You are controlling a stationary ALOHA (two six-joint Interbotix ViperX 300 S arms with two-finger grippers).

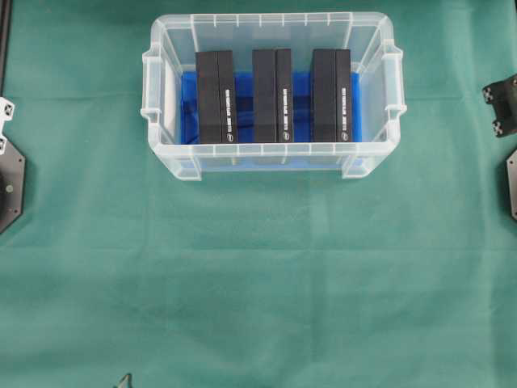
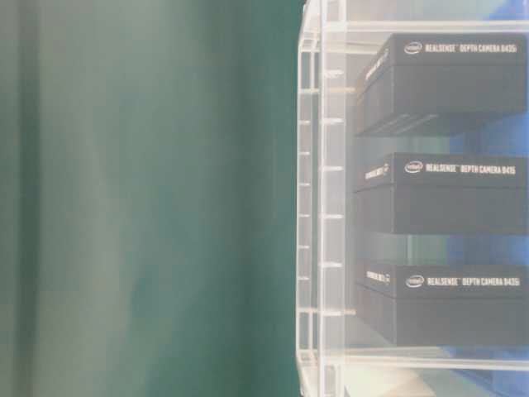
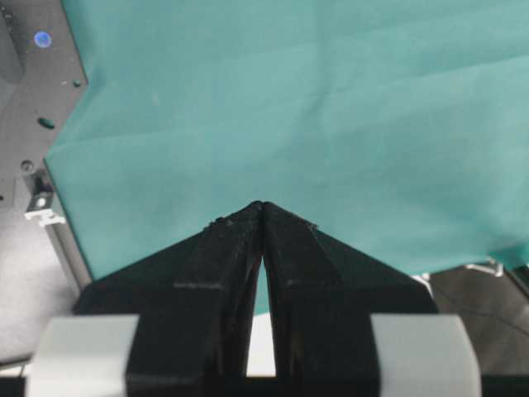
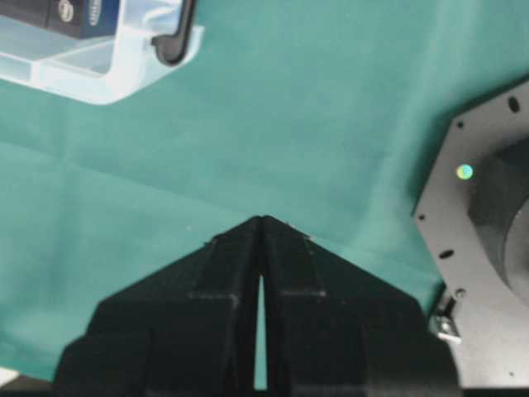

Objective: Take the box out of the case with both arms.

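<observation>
The case (image 1: 273, 166) sat at twelve o'clock on the green-draped bench (image 1: 258, 283), holding three black boxes on edge in a row: the left box (image 1: 216, 97), the middle box (image 1: 271, 95) and the right box (image 1: 332, 95), with gaps between that looked wide enough for fingertips to enter. Nothing had been lifted yet. The left gripper (image 3: 262, 207) and the right gripper (image 4: 261, 221) each hung over bare cloth with jaws pressed together, empty, well apart from the case. Open bench lay at six o'clock, seemingly ample for setting a box down; the rolled rim would need clearing.
</observation>
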